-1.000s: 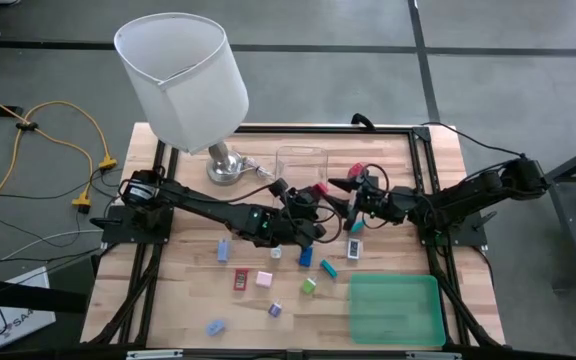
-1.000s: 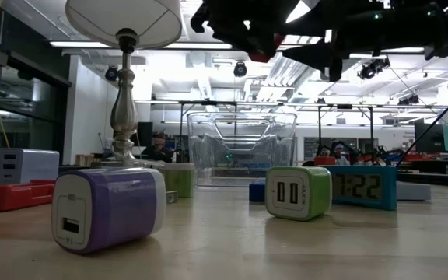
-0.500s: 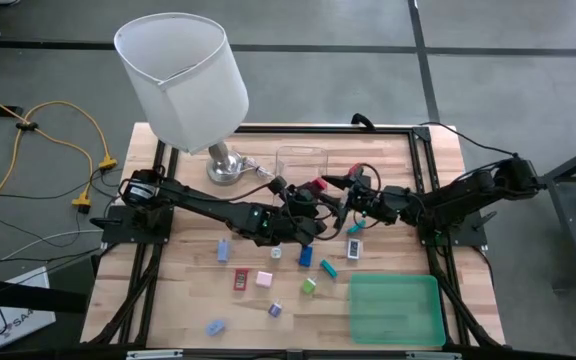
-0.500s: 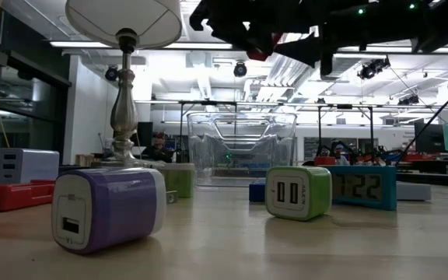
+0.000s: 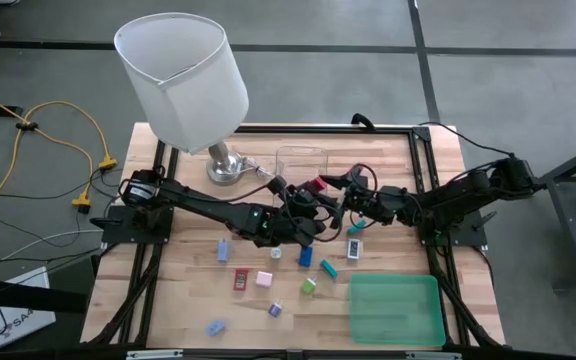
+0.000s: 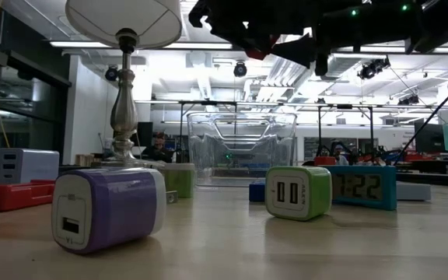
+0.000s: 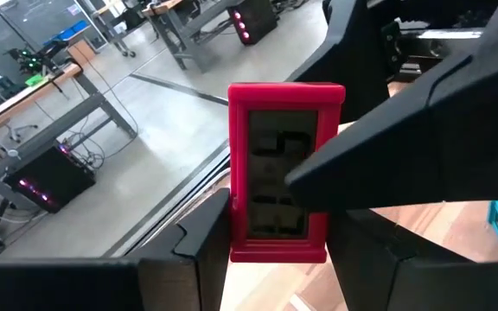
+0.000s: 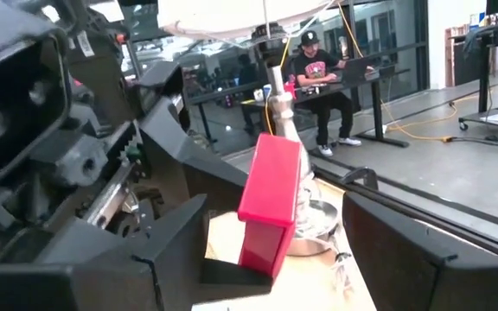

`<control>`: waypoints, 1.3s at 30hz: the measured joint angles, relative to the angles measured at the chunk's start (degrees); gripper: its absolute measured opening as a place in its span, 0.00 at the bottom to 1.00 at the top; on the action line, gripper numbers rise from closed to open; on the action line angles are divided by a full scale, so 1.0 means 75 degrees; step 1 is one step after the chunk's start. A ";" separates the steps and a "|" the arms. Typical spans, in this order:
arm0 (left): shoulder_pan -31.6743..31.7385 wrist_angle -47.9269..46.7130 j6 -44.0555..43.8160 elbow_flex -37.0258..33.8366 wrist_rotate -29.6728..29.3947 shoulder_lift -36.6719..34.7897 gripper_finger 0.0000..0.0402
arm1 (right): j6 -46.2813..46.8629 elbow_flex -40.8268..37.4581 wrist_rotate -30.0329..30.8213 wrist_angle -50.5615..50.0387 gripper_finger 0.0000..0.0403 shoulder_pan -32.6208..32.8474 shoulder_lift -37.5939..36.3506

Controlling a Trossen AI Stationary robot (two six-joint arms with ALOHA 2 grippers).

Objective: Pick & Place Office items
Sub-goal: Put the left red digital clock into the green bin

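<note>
A small red clock (image 7: 285,173) hangs in the air over the middle of the table, near the clear box (image 5: 301,162). My left gripper (image 5: 311,194) is shut on it. My right gripper (image 5: 342,186) faces it from the table's right, open. Its two fingers stand on either side of the red clock (image 8: 271,203), and I cannot tell whether they touch it. The other office items lie loose on the wood below: blue (image 5: 306,256), red (image 5: 239,279), pink (image 5: 264,278), green (image 5: 310,286), purple (image 5: 275,310) and teal (image 5: 328,268) pieces. My left gripper pinches the red clock between its two fingers (image 7: 199,238), on the two long edges near one end (image 7: 236,246). The fingers come nearly level from the table's left. The clock sticks out beyond the fingertips, lifted clear of the table.
A lamp (image 5: 183,75) with a wide white shade stands at the far left, its metal base (image 5: 224,168) beside the clear box. A flat green tray (image 5: 393,308) lies at the near right. In the low view a purple charger (image 6: 107,208) and a green one (image 6: 298,192) stand close.
My right gripper has crept toward the table's left, closer around the red clock, and has stayed open. My left gripper has kept the clock in the same place.
</note>
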 joint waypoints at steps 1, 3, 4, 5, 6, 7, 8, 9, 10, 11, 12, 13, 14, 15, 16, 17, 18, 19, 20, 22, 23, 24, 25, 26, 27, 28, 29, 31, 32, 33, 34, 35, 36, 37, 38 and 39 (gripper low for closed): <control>-0.0006 -0.0011 0.0000 0.0000 0.0002 0.0000 0.39 | -0.0020 0.0000 0.0005 -0.0032 0.62 0.0027 0.0000; -0.0024 -0.0054 0.0000 0.0000 0.0010 0.0000 0.39 | -0.0110 0.0000 0.0008 -0.0032 0.62 0.0082 -0.0003; -0.0046 -0.0078 0.0000 0.0000 0.0016 0.0000 0.39 | -0.0152 0.0000 0.0048 -0.0035 0.62 0.0116 -0.0032; -0.0067 -0.0110 0.0000 0.0000 0.0020 0.0000 0.39 | -0.0185 0.0000 0.0063 -0.0079 0.62 0.0149 -0.0086; -0.0093 -0.0146 0.0000 0.0000 0.0021 0.0000 0.39 | -0.0194 0.0000 0.0091 -0.0113 0.62 0.0184 -0.0133; -0.0120 -0.0212 0.0000 0.0000 0.0020 0.0000 0.39 | -0.0194 0.0000 0.0130 -0.0117 0.62 0.0226 -0.0158; -0.0147 -0.0341 -0.0003 0.0000 0.0021 0.0000 0.39 | -0.0197 0.0000 0.0144 -0.0136 0.62 0.0280 -0.0211; -0.0177 -0.0470 -0.0033 0.0000 0.0020 0.0000 0.39 | -0.0197 0.0000 0.0147 -0.0211 0.62 0.0336 -0.0294; -0.0199 -0.0540 -0.0075 0.0000 0.0008 0.0007 0.39 | -0.0197 0.0000 0.0147 -0.0283 0.62 0.0384 -0.0377; -0.0219 -0.0590 -0.0157 0.0000 -0.0016 0.0012 0.39 | -0.0197 0.0000 0.0158 -0.0301 0.62 0.0425 -0.0448; -0.0232 -0.0612 -0.0216 0.0000 -0.0059 0.0012 0.39 | -0.0197 0.0000 0.0217 -0.0338 0.62 0.0454 -0.0509; -0.0251 -0.0615 -0.0239 0.0000 -0.0097 0.0012 0.39 | -0.0191 0.0003 0.0283 -0.0444 0.62 0.0484 -0.0560; -0.0284 -0.0613 -0.0244 0.0000 -0.0147 0.0012 0.39 | -0.0164 0.0003 0.0367 -0.0554 0.62 0.0518 -0.0576; -0.0304 -0.0615 -0.0245 0.0000 -0.0188 0.0012 0.39 | -0.0138 0.0001 0.0378 -0.0651 0.62 0.0543 -0.0577; -0.0306 -0.0613 -0.0245 0.0000 -0.0190 0.0012 0.39 | -0.0089 0.0000 0.0378 -0.0683 0.62 0.0560 -0.0572; -0.0306 -0.0613 -0.0245 0.0000 -0.0192 0.0012 0.39 | -0.0024 0.0000 0.0378 -0.0693 0.62 0.0568 -0.0571; -0.0306 -0.0613 -0.0245 0.0000 -0.0192 0.0012 0.39 | 0.0026 0.0000 0.0377 -0.0686 0.62 0.0568 -0.0574; -0.0306 -0.0613 -0.0248 0.0000 -0.0192 0.0012 0.39 | 0.0056 0.0000 0.0378 -0.0697 0.62 0.0568 -0.0580; -0.0306 -0.0610 -0.0248 0.0000 -0.0192 0.0012 0.39 | 0.0080 0.0000 0.0378 -0.0749 0.62 0.0568 -0.0580; -0.0306 -0.0600 -0.0253 0.0000 -0.0193 0.0012 0.39 | 0.0086 0.0000 0.0375 -0.0831 0.62 0.0568 -0.0571; -0.0306 -0.0598 -0.0254 0.0000 -0.0195 0.0012 0.39 | 0.0089 0.0000 0.0378 -0.0831 0.62 0.0568 -0.0571; -0.0306 -0.0595 -0.0256 0.0000 -0.0195 0.0012 0.39 | 0.0089 0.0000 0.0378 -0.0813 0.62 0.0568 -0.0571; -0.0306 -0.0595 -0.0259 0.0000 -0.0195 0.0012 0.39 | 0.0089 0.0000 0.0378 -0.0797 0.62 0.0568 -0.0576; -0.0306 -0.0595 -0.0265 0.0000 -0.0195 0.0012 0.39 | 0.0090 0.0000 0.0378 -0.0797 0.62 0.0568 -0.0577; -0.0306 -0.0595 -0.0265 0.0000 -0.0195 0.0012 0.39 | 0.0089 0.0000 0.0378 -0.0800 0.62 0.0568 -0.0577; -0.0306 -0.0595 -0.0265 0.0000 -0.0195 0.0012 0.39 | 0.0089 0.0000 0.0378 -0.0807 0.62 0.0568 -0.0576; -0.0306 -0.0595 -0.0265 0.0000 -0.0195 0.0012 0.39 | 0.0092 0.0000 0.0378 -0.0807 0.62 0.0568 -0.0574; -0.0306 -0.0594 -0.0265 0.0000 -0.0195 0.0012 0.39 | 0.0089 0.0000 0.0378 -0.0802 0.62 0.0568 -0.0577; -0.0307 -0.0595 -0.0265 0.0000 -0.0195 0.0012 0.39 | 0.0091 0.0000 0.0378 -0.0802 0.62 0.0568 -0.0575; -0.0309 -0.0592 -0.0265 0.0000 -0.0195 0.0012 0.39 | 0.0092 0.0000 0.0378 -0.0805 0.62 0.0568 -0.0574; -0.0306 -0.0592 -0.0265 0.0000 -0.0195 0.0012 0.39 | 0.0092 0.0000 0.0378 -0.0805 0.62 0.0568 -0.0574; -0.0306 -0.0592 -0.0265 0.0000 -0.0195 0.0012 0.39 | 0.0092 0.0000 0.0378 -0.0803 0.62 0.0568 -0.0574; -0.0306 -0.0592 -0.0265 0.0000 -0.0195 0.0012 0.39 | 0.0092 0.0000 0.0378 -0.0802 0.62 0.0568 -0.0574; -0.0306 -0.0592 -0.0265 0.0000 -0.0195 0.0012 0.39 | 0.0092 0.0000 0.0378 -0.0802 0.60 0.0568 -0.0574; -0.0306 -0.0592 -0.0265 0.0000 -0.0194 0.0012 0.39 | 0.0092 0.0000 0.0377 -0.0803 0.59 0.0568 -0.0574; -0.0308 -0.0592 -0.0265 0.0000 -0.0195 0.0012 0.39 | 0.0092 0.0000 0.0375 -0.0804 0.57 0.0568 -0.0574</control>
